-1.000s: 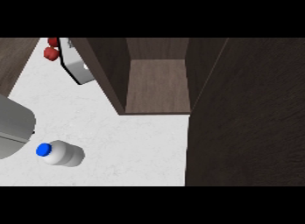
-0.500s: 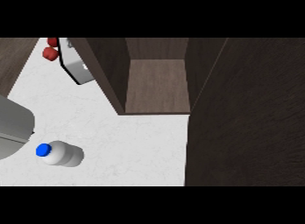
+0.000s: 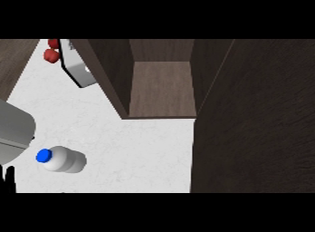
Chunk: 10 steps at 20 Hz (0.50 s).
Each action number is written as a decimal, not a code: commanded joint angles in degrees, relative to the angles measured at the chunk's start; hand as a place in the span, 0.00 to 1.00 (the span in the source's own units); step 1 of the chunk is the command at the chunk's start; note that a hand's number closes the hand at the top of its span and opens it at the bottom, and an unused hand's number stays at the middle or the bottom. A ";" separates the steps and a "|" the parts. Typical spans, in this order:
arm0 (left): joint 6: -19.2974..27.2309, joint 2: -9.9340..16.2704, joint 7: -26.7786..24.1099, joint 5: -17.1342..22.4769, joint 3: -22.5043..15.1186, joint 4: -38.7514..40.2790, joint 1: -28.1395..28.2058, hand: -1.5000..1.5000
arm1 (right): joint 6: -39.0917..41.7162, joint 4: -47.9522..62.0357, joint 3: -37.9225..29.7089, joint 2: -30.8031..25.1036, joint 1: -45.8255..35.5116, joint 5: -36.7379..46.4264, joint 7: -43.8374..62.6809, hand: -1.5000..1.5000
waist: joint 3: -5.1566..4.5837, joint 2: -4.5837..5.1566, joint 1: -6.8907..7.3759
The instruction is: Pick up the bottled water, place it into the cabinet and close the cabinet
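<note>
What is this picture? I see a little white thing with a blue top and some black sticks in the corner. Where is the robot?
You are looking through the robot's eyes, straight down at a white kitchen counter. The black sticks at the lower left are fingertips of the robot's left hand, and the big grey shape above them is an appliance on the counter. The right hand is out of the picture. The white thing with the blue cap is a bottle of water on the counter, beside the hand; nothing holds it yet. The dark wooden box is an open cabinet, where the bottle should go. The tall dark panel on the right looks like its door.
</note>
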 commanded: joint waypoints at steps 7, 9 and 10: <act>-8.15 0.19 -9.72 6.68 7.82 22.22 -8.63 0.00 | 1.91 -8.94 -0.34 0.59 7.97 -2.86 -1.58 0.00 | 0.00 0.15 -0.33; -5.64 -0.32 -13.47 6.43 5.60 27.69 -13.14 0.00 | 1.38 -8.66 -1.97 -0.54 5.81 -5.50 0.12 0.00 | 0.00 0.31 -0.10; -7.87 -0.32 -13.86 7.80 6.82 29.17 -12.70 0.00 | 3.18 -10.07 -2.17 -0.80 9.02 -5.27 -2.15 0.00 | -0.02 0.17 -0.47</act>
